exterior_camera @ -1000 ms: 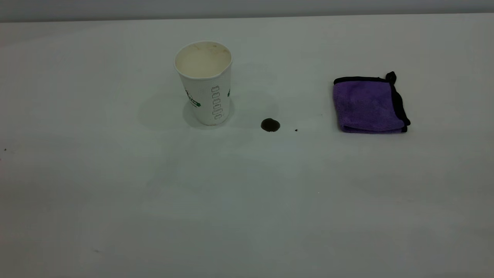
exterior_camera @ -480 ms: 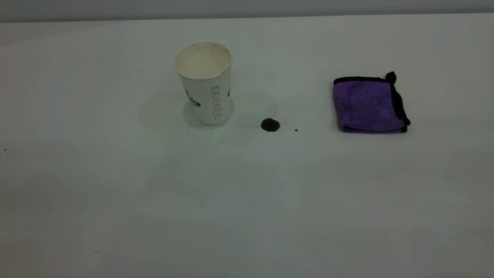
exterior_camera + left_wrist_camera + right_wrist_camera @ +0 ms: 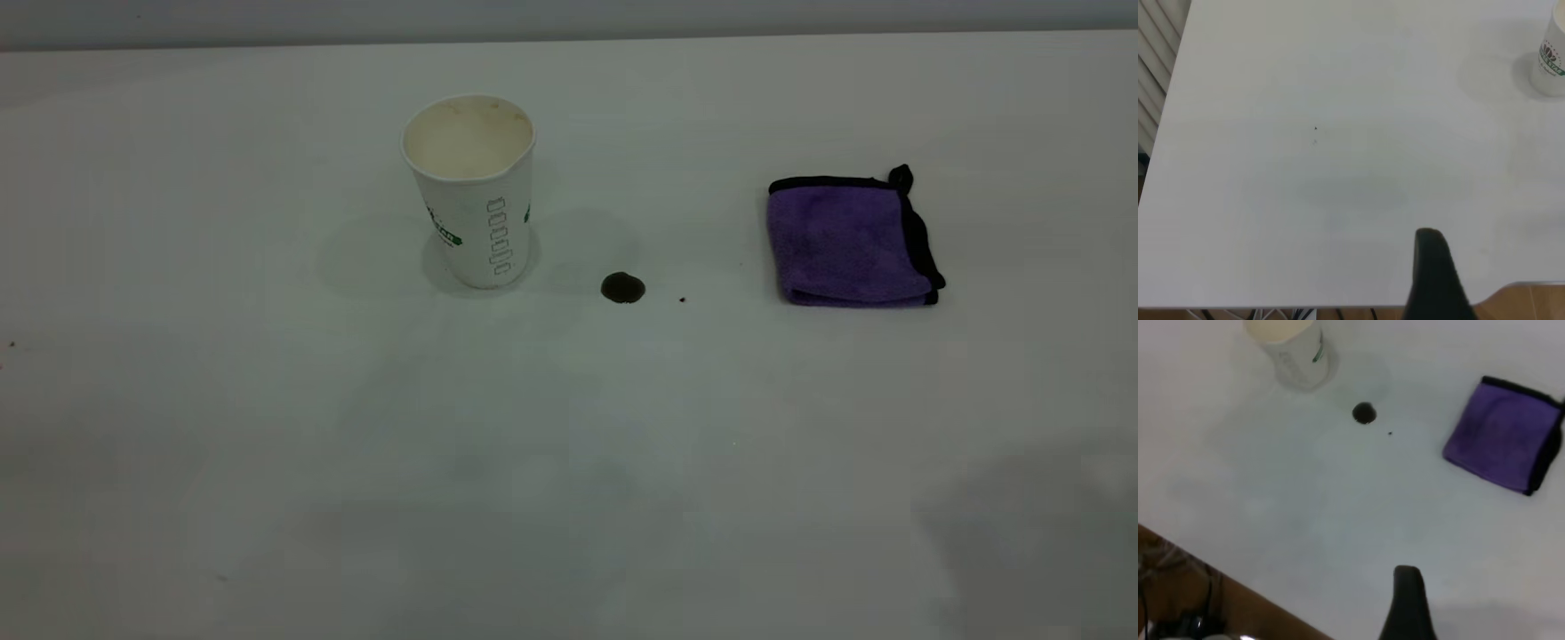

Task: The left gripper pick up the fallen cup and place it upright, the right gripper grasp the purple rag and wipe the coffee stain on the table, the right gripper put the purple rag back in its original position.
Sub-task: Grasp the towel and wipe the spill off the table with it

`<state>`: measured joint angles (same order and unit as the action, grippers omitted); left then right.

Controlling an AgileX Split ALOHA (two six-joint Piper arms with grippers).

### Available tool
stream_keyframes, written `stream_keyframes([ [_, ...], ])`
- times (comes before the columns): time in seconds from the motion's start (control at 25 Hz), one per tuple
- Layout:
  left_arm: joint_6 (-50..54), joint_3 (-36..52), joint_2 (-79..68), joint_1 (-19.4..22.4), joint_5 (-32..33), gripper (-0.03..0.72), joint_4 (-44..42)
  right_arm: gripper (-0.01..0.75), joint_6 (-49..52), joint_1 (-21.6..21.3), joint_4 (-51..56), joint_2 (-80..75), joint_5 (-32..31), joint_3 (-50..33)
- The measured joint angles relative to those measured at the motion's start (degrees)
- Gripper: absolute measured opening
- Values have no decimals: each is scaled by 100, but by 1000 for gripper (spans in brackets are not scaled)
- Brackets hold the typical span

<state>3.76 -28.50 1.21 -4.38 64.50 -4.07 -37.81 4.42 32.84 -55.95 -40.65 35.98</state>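
The cup (image 3: 471,191) stands upright on the table (image 3: 267,427), open end up, and nothing holds it. The coffee stain (image 3: 622,288) lies just right of the cup. The purple rag (image 3: 849,240) lies folded farther right. Neither gripper shows in the exterior view. In the left wrist view only a black part of my left gripper (image 3: 1435,273) shows, over the table's near edge, with the cup (image 3: 1553,60) far off. In the right wrist view a black part of my right gripper (image 3: 1407,603) shows, well short of the stain (image 3: 1364,413), the rag (image 3: 1505,443) and the cup (image 3: 1288,350).
A tiny dark speck (image 3: 682,300) lies just right of the stain. The table's far edge (image 3: 569,40) runs behind the cup. A wooden surface (image 3: 1178,587) with cables lies below the table's near edge.
A dark shadow has spread over the table's near right corner in the exterior view. The cup, stain and rag have not moved.
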Motion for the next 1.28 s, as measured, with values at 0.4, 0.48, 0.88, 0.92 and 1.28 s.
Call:
stream_keyframes([
  [0.4, 0, 0, 0, 0, 0, 515, 0, 606, -815, 356, 200, -3238, 1183, 971],
  [0.48, 0, 0, 0, 0, 0, 515, 0, 602, -815, 459, 200, -3699, 1497, 1107],
  [0.88, 0, 0, 0, 0, 4, 515, 0, 593, -126, 492, 193, -6169, 2010, 2502],
  [0.92, 0, 0, 0, 0, 4, 515, 0, 593, 52, 492, 115, -6364, 2010, 2678],
  [1.28, 0, 0, 0, 0, 4, 515, 0, 592, 1622, 492, -1138, -7673, 1458, 4113],
])
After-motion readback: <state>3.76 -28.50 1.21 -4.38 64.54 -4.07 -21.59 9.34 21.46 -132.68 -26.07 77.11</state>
